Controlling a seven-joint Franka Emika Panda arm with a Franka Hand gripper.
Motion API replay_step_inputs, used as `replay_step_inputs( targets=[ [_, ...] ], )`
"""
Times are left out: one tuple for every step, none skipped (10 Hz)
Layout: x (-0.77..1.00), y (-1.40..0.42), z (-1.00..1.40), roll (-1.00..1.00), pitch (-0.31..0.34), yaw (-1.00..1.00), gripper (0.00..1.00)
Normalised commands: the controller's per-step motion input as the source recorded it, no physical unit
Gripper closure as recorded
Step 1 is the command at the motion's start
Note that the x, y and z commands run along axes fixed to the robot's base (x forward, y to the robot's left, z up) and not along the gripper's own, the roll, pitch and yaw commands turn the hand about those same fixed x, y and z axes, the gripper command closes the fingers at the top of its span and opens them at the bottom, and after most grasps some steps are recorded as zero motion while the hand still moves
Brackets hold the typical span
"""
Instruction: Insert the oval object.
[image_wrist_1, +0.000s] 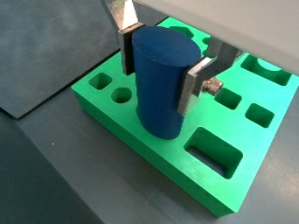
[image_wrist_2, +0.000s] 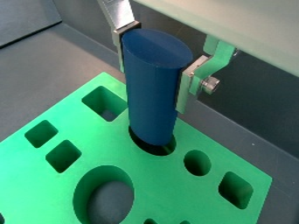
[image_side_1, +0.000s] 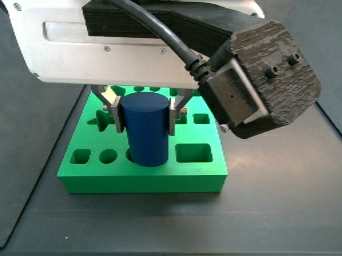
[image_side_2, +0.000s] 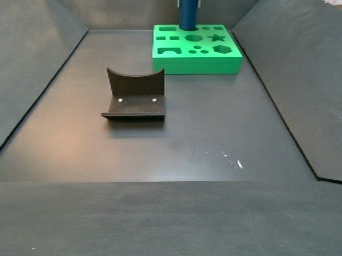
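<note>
The oval object is a dark blue, smooth, upright peg with a flat top. My gripper is shut on it, with a silver finger pressed to each side near its top. In a wrist view the peg's lower end is just above an oval hole of the green block, with the gripper above. In a side view the gripper holds the peg upright over the block's near row of holes. The peg also shows at the far end of the floor.
The green block has several other holes: round, square, star-shaped and a large rectangular one. The dark fixture stands on the grey floor, apart from the block. Dark walls enclose the floor.
</note>
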Motion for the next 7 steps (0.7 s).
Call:
replay_step_inputs(
  targets=[
    [-0.19,0.14,-0.1,0.0,-0.054,0.0,1.0],
    [-0.29,0.17,-0.04,0.0,-0.079,0.0,1.0],
    [-0.34,0.15,-0.01,-0.02,-0.097,0.0,1.0],
    [-0.13,0.03,-0.18,0.0,-0.041,0.0,1.0],
    [0.0,0.0,-0.42,0.0,-0.019,0.0,1.0],
    [0.08,0.0,-0.71,0.0,-0.067,-0.06,1.0],
    [0.0,-0.01,-0.84,0.04,-0.149,-0.02,1.0]
  ],
)
